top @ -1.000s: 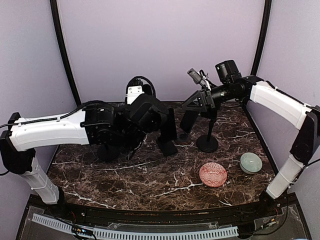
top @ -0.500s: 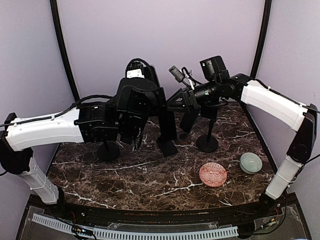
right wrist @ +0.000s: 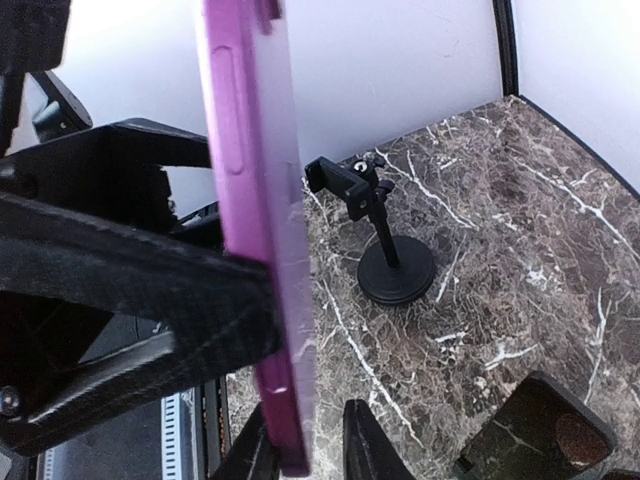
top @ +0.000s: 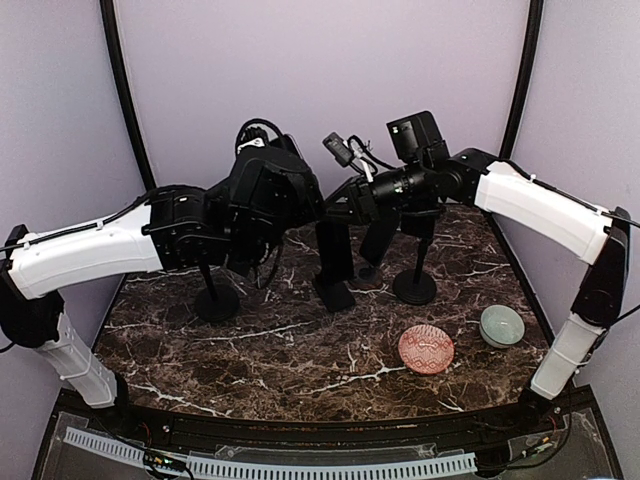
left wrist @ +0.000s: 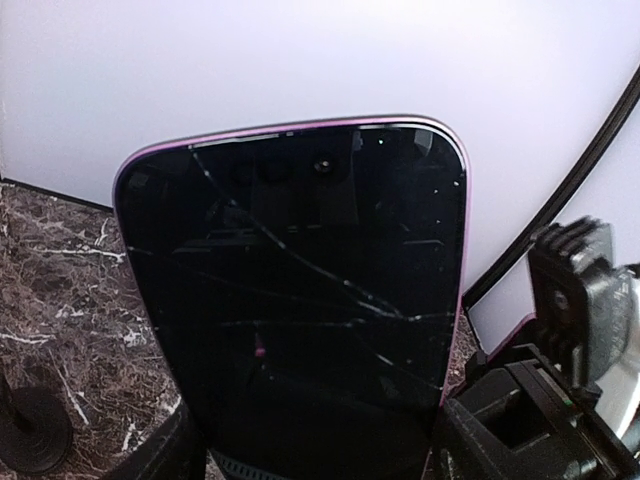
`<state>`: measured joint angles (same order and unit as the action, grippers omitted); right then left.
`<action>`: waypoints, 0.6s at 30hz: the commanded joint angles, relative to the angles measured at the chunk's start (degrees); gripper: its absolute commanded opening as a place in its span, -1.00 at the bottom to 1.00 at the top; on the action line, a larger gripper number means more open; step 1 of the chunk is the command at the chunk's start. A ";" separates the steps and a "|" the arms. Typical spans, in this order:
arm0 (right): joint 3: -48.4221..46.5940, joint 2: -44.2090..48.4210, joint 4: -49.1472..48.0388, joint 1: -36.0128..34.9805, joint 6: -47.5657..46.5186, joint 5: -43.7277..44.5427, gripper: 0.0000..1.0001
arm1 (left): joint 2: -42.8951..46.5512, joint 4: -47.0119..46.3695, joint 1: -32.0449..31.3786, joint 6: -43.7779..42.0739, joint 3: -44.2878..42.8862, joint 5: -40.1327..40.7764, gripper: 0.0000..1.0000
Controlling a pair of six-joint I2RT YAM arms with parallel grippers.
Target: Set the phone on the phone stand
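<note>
So, worktop (top: 300, 350): dark brown marble with white veins, carrying four stands and two small dishes, with pale purple walls behind it.
Left arm (top: 90, 255): white and black, reaching from the near left edge toward the middle, its wrist raised above the worktop.
Right arm (top: 540, 205): white and black, bent over from the right edge, its wrist close to the left one in mid-air at the centre back.
Left phone stand (top: 215, 300): black, with a round base and a thin post, standing under the left arm, which hides its top from above.
Right phone stand (top: 415, 285): black, with a round base and an upright post, standing below the right wrist.
Phone (left wrist: 300, 300): purple-edged with a cracked black screen, held upright in the air between the two wrists and well apart from the stands.
Left fingers (right wrist: 150, 280): clenched on the phone, one carbon-textured finger pressed against each long edge.
Right fingers (right wrist: 368, 445): closing, one on each side of the phone's end, with a sliver of light between the phone and one finger.
Pink dish (top: 426, 349): patterned and shallow, on the near right of the worktop.
Green bowl (top: 501, 325): pale, just beside the pink dish and further right.
</note>
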<state>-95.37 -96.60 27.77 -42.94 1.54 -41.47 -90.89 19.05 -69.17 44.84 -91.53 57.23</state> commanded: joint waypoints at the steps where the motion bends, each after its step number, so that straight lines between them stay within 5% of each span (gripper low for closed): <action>1: -2.11 -0.86 -3.60 -0.84 1.32 -0.35 -0.73 | 2.06 2.45 1.11 7.06 -1.37 -2.62 -1.00; 4: -1.82 -1.01 -3.88 -1.14 1.47 -1.11 -0.99 | 2.23 3.31 1.67 9.01 -0.76 -3.39 -1.00; 7: -1.74 -1.13 -4.17 -1.16 1.76 -1.80 -1.00 | 2.74 3.79 2.28 10.74 0.31 -4.82 -0.86; 10: -2.03 -1.43 -4.30 -1.12 2.22 -2.28 -1.00 | 3.75 2.18 2.74 10.65 2.32 -5.83 -0.32; 14: -2.50 -1.51 -4.31 -1.16 2.68 -1.94 -1.00 | 6.90 -4.35 2.95 8.36 8.86 -6.94 0.74; 18: -2.97 -1.16 -3.42 -0.61 2.12 -0.85 -1.00 | 12.12 -12.24 3.71 4.53 16.17 -7.92 0.98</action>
<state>-95.83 -98.48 27.38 -43.88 3.68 -42.19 -84.93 14.96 -66.24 52.88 -80.34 50.52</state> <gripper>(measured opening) 0.042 0.978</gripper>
